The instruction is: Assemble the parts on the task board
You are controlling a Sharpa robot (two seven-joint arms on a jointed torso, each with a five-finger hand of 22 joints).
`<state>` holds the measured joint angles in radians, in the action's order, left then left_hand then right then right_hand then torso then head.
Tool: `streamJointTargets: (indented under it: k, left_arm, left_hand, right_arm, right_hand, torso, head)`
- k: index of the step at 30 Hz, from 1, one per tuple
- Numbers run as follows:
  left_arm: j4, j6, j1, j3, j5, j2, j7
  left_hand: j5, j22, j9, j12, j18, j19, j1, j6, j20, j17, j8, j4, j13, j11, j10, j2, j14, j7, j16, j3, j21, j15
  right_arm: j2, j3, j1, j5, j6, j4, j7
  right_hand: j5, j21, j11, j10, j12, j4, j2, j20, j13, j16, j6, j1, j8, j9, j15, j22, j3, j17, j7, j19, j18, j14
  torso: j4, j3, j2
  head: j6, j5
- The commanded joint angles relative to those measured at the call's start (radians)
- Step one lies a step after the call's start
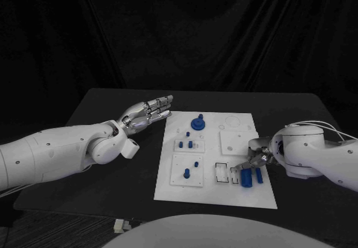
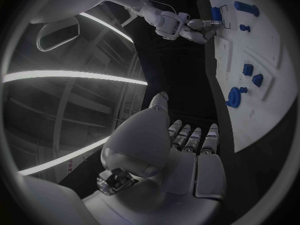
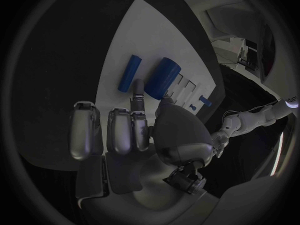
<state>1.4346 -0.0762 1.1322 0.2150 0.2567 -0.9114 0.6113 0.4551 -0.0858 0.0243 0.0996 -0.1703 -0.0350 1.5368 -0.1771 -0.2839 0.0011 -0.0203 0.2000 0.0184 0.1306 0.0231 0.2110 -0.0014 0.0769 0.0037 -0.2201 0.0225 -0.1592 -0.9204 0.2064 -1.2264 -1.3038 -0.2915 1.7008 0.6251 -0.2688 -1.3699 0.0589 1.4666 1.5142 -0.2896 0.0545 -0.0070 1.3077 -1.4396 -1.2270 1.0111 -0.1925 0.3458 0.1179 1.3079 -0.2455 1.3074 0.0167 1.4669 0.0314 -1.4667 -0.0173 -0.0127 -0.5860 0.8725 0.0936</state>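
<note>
The white task board point(image 1: 237, 196) lies mid-table. A blue gear-like part point(image 1: 198, 123) stands at its far end, small blue pegs point(image 1: 187, 144) stand in the left-hand plates, and two blue cylinders, one thick point(image 1: 246, 177) and one thin point(image 1: 258, 175), lie side by side at the near right. My right hand point(image 1: 256, 157) is low over the board's right side. Its fingertips point(image 3: 139, 87) are over the far end of the thick cylinder point(image 3: 161, 76), beside the thin cylinder point(image 3: 130, 73); whether they grip it is unclear. My left hand point(image 1: 149, 112) hovers open, holding nothing, left of the board's far end.
A slotted frame point(image 1: 222, 172) sits on the board just left of the cylinders. A raised square plate point(image 1: 236, 139) lies under my right hand's far side. Bare black table point(image 1: 112, 103) surrounds the board, and its left edge runs close to my left arm.
</note>
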Motion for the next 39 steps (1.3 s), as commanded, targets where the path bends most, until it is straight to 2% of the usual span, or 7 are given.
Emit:
streamJointTargets:
  k: [1, 7, 9, 13, 22, 36, 39]
  left_arm:
    - [0.002, -0.012, -0.001, -0.001, -0.007, 0.001, 0.008]
    - [0.002, -0.014, -0.001, -0.001, -0.007, 0.001, 0.005]
    - [0.001, -0.015, -0.001, -0.001, -0.007, 0.001, 0.004]
    - [0.0, -0.016, -0.001, -0.001, -0.007, 0.001, 0.003]
    - [-0.002, -0.019, -0.001, -0.001, -0.007, 0.003, 0.0]
    - [-0.003, -0.022, -0.002, -0.001, -0.007, 0.004, -0.003]
    - [-0.003, -0.023, -0.002, -0.001, -0.007, 0.005, -0.004]
  left_hand:
    - [0.004, 0.001, 0.002, 0.005, -0.007, 0.001, 0.004, -0.004, -0.006, -0.001, -0.006, -0.007, 0.001, 0.005, -0.001, 0.004, 0.001, -0.006, -0.004, -0.002, 0.004, -0.006]
    - [0.004, 0.001, 0.002, 0.005, -0.007, 0.001, 0.004, -0.004, -0.006, -0.001, -0.006, -0.007, 0.001, 0.005, -0.001, 0.004, 0.001, -0.006, -0.004, -0.002, 0.004, -0.006]
    - [0.004, 0.001, 0.002, 0.006, -0.007, 0.001, 0.004, -0.006, -0.006, -0.001, -0.007, -0.007, 0.001, 0.005, 0.0, 0.004, 0.001, -0.005, -0.004, -0.002, 0.004, -0.006]
    - [0.004, 0.001, 0.002, 0.006, -0.007, 0.001, 0.004, -0.006, -0.006, -0.001, -0.007, -0.007, 0.001, 0.005, 0.0, 0.004, 0.001, -0.005, -0.004, -0.002, 0.004, -0.006]
    - [0.004, 0.001, 0.002, 0.006, -0.007, 0.001, 0.004, -0.006, -0.006, -0.001, -0.007, -0.007, 0.001, 0.005, 0.0, 0.004, 0.001, -0.005, -0.004, -0.002, 0.004, -0.006]
    - [0.005, 0.002, 0.002, 0.006, -0.007, 0.001, 0.004, -0.009, -0.006, -0.001, -0.007, -0.008, 0.001, 0.006, 0.0, 0.004, 0.001, -0.001, -0.004, -0.002, 0.004, -0.007]
    - [0.005, 0.002, 0.002, 0.006, -0.007, 0.001, 0.004, -0.009, -0.006, -0.001, -0.007, -0.008, 0.001, 0.006, 0.0, 0.004, 0.001, -0.001, -0.004, -0.002, 0.004, -0.007]
  right_arm:
    - [0.001, 0.0, 0.004, 0.001, 0.01, 0.0, 0.016]
    - [0.001, 0.0, 0.005, 0.01, 0.013, 0.002, 0.015]
    - [0.001, 0.0, 0.005, 0.011, 0.012, 0.002, 0.015]
    - [-0.001, 0.0, 0.006, 0.013, 0.011, 0.006, 0.014]
    - [-0.003, 0.0, 0.006, 0.014, 0.007, 0.013, 0.013]
    - [-0.003, 0.0, 0.006, 0.05, 0.0, 0.018, 0.011]
    - [-0.003, 0.0, 0.006, 0.062, 0.001, 0.019, 0.011]
  right_hand:
    - [0.006, 0.005, -0.006, 0.087, -0.006, -0.001, 0.004, 0.001, 0.185, 0.008, 0.009, -0.013, 0.005, 0.004, 0.002, 0.196, -0.008, 0.037, 0.001, 0.016, 0.017, -0.062]
    - [0.098, 0.017, -0.005, 0.086, -0.009, -0.003, 0.013, 0.002, 0.183, 0.014, 0.017, -0.07, 0.0, 0.039, 0.001, 0.194, -0.034, 0.028, 0.001, 0.015, 0.019, -0.062]
    - [0.101, 0.017, -0.005, 0.086, -0.009, -0.003, 0.013, 0.002, 0.184, 0.014, 0.017, -0.072, 0.0, 0.041, 0.001, 0.194, -0.034, 0.028, 0.001, 0.015, 0.019, -0.062]
    - [0.171, 0.026, -0.006, 0.086, -0.009, -0.005, -0.01, 0.003, 0.185, 0.017, 0.025, -0.132, 0.0, 0.064, 0.001, 0.192, -0.038, 0.022, 0.001, 0.014, 0.02, -0.061]
    - [0.194, 0.035, -0.007, 0.086, -0.011, -0.003, -0.027, 0.004, 0.185, 0.021, 0.034, -0.168, 0.002, 0.083, 0.0, 0.191, -0.033, 0.015, 0.002, 0.013, 0.022, -0.06]
    - [-0.015, 0.052, -0.009, 0.084, -0.022, 0.002, -0.018, 0.008, 0.177, 0.031, 0.069, -0.059, 0.009, 0.14, -0.005, 0.188, -0.015, -0.003, 0.006, 0.011, 0.024, -0.057]
    - [-0.125, 0.057, -0.008, 0.083, -0.025, 0.004, -0.014, 0.008, 0.175, 0.033, 0.073, -0.026, 0.005, 0.161, -0.005, 0.188, -0.018, -0.006, 0.005, 0.01, 0.025, -0.056]
  torso:
    - [0.0003, -0.0001, -0.001]
    - [0.0002, 0.0, 0.0]
    - [0.0001, 0.0, 0.0]
    - [-0.0001, 0.0001, 0.0]
    - [0.0004, 0.0, 0.0]
    - [0.0001, -0.0002, 0.0]
    - [0.0002, 0.0, 0.0]
  head:
    - [0.0, 0.001]
    - [0.0, 0.004]
    - [0.0, 0.004]
    - [0.0, 0.004]
    - [0.0, 0.006]
    - [0.0, 0.007]
    - [0.0, 0.007]
